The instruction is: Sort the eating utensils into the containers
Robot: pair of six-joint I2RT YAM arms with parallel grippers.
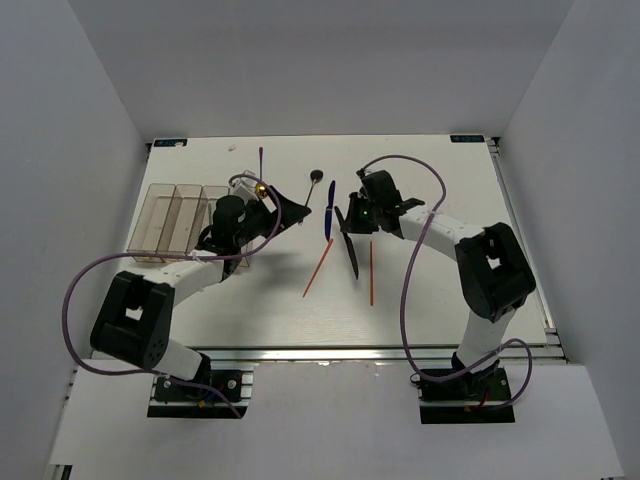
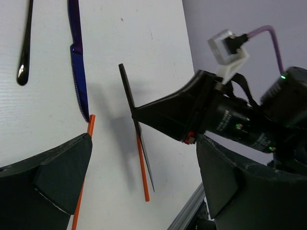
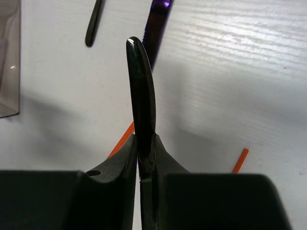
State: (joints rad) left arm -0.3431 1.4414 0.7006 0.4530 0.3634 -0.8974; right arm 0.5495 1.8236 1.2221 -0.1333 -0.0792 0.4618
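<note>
Black knife (image 3: 141, 91) was clamped edge-on in the closed right gripper (image 3: 144, 146) and held off the table (image 1: 440, 290), between two orange-red chopsticks (image 1: 318, 268). Left gripper (image 2: 144, 148) was spread wide, nothing gripped. Containers (image 1: 170, 215) were located side by side in one joined row, far left.

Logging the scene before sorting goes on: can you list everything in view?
containers: one joined row of bins, smoky clear brown, table's far left
purple-handled spoon: one, gold bowl, just right of the bins
black spoon: one, black, mid-table
blue knife: one, blue, right of the black spoon
black knife: one, black, held off the table by the right gripper
chopsticks: two, orange-red, lying apart nearer the arms
table: one, white
left gripper: one, black, jaws open, empty, beside the purple-handled spoon
right gripper: one, black, jaws shut on the black knife
</note>
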